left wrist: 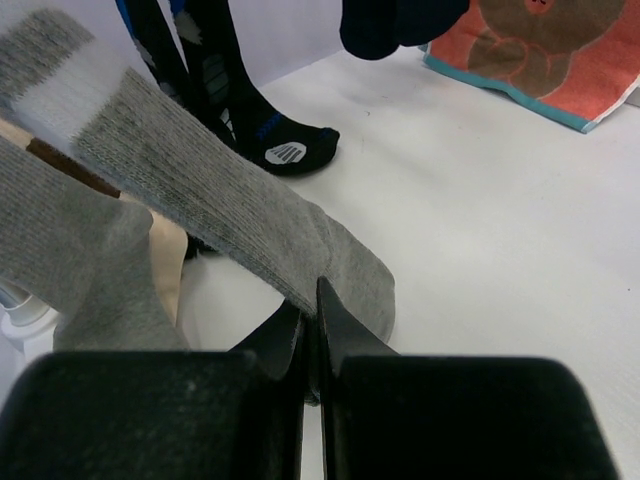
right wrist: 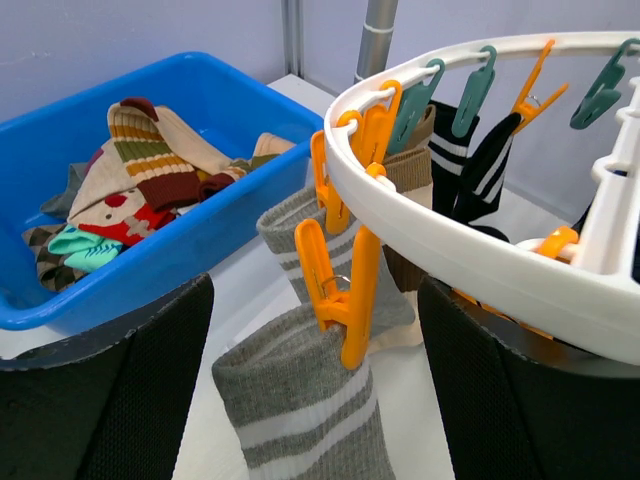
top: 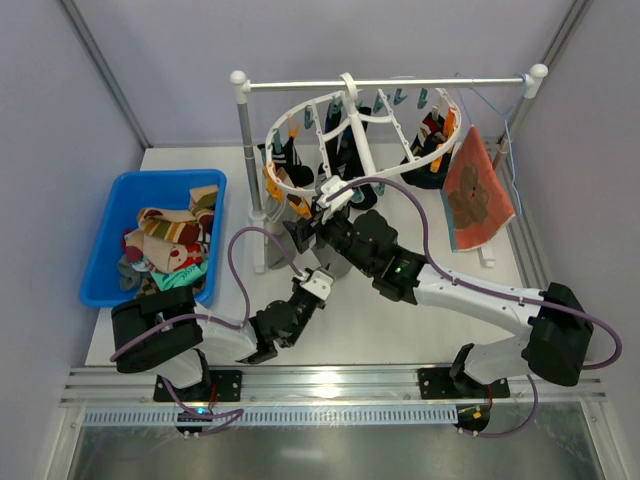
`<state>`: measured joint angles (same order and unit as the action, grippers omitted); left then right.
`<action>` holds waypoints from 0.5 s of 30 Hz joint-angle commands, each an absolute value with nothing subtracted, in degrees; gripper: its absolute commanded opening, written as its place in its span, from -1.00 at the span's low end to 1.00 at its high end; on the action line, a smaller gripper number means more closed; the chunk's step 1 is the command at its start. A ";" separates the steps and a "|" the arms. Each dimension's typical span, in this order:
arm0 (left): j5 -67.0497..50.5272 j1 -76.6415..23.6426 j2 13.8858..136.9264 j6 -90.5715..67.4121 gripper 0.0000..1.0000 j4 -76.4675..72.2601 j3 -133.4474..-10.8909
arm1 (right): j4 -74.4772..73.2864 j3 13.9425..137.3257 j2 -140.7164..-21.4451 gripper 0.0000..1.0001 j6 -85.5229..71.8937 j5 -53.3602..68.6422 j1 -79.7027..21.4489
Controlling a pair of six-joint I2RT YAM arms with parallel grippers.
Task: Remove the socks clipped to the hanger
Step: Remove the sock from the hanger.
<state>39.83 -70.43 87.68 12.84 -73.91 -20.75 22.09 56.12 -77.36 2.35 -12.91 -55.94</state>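
Note:
The white oval hanger (top: 352,128) hangs from the rail with socks (top: 283,160) on orange and teal clips. A grey white-striped sock (right wrist: 300,410) hangs by its cuff from an orange clip (right wrist: 345,290) on the hanger's rim (right wrist: 450,250). My right gripper (right wrist: 315,300) is open, one finger on each side of that clip and cuff, touching neither. My left gripper (left wrist: 312,300) is shut on the toe end of a grey sock (left wrist: 250,230) low over the table. In the top view the right gripper (top: 325,205) is at the hanger's near edge, the left gripper (top: 327,265) just below it.
A blue bin (top: 105,230) holding several loose socks sits at the left. The white and grey rail stand (top: 390,83) spans the back. An orange-red cloth (top: 477,192) hangs at the right. Black socks (left wrist: 215,80) dangle behind the grey one.

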 commanded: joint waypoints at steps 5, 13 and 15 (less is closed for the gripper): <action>39.29 -70.84 88.16 11.95 -1.00 -88.51 -21.01 | 31.63 57.22 -78.31 0.60 4.92 -13.89 -56.16; 39.64 -72.07 89.99 13.35 -1.00 -88.51 -22.41 | 31.90 59.06 -80.94 0.43 6.33 -14.85 -56.69; 40.34 -72.42 90.53 13.97 -1.00 -88.51 -22.85 | 31.82 59.59 -81.38 0.36 6.76 -15.64 -56.86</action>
<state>39.90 -71.33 89.32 12.73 -74.11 -21.06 27.40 56.27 -80.99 5.17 -13.69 -56.36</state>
